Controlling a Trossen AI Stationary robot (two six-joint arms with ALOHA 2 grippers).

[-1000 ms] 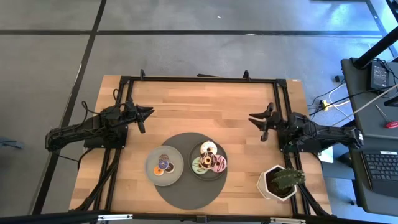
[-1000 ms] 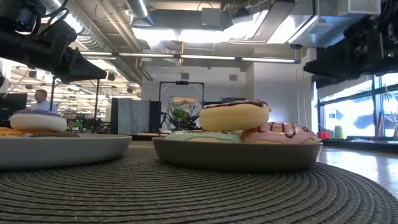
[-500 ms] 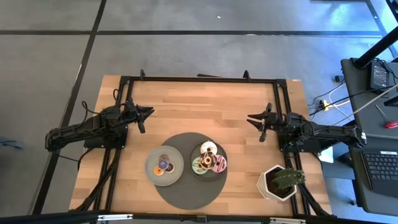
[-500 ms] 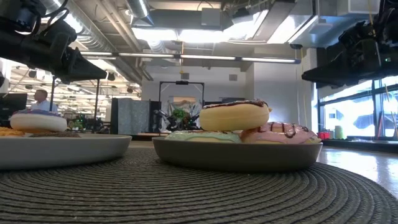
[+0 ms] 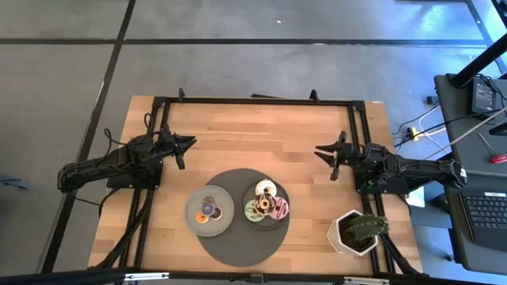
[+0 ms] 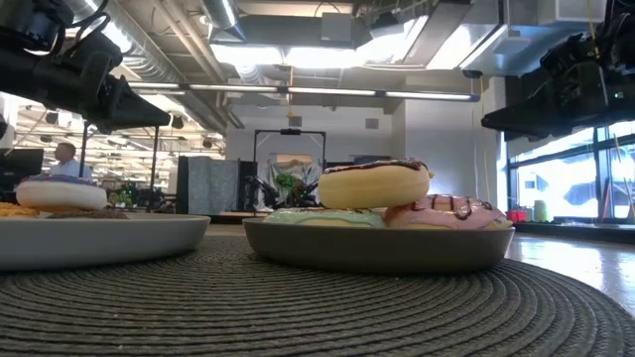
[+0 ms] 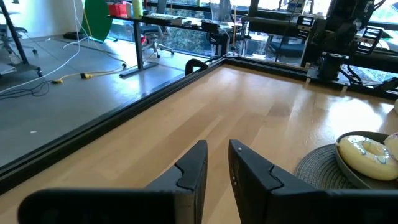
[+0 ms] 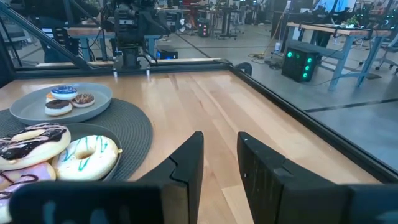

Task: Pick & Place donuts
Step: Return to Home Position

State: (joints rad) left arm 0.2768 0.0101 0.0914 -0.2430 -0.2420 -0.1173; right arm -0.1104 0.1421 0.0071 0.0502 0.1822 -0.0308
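Four larger donuts sit piled on the right grey plate (image 5: 266,218): a cream-and-chocolate one (image 6: 375,184) lies on top of a green-iced one, a pink one and a white one. The left grey plate (image 5: 196,218) carries several coin-sized donuts, among them a purple one (image 5: 209,209). My left gripper (image 5: 188,145) hovers open over bare wood, toward the far-left of the plates. My right gripper (image 5: 320,150) hovers open toward their far-right. The right wrist view shows both plates (image 8: 59,102) and the pile (image 8: 87,155) to the left of its fingers.
Both plates rest on a round dark woven mat (image 5: 242,241) near the table's near edge. A white pot with a green plant (image 5: 354,232) stands at the near-right corner, close under the right arm. A black frame rail (image 5: 253,100) borders the table.
My right gripper has come down a little, then held still. The left arm and the donuts have stayed where they were.
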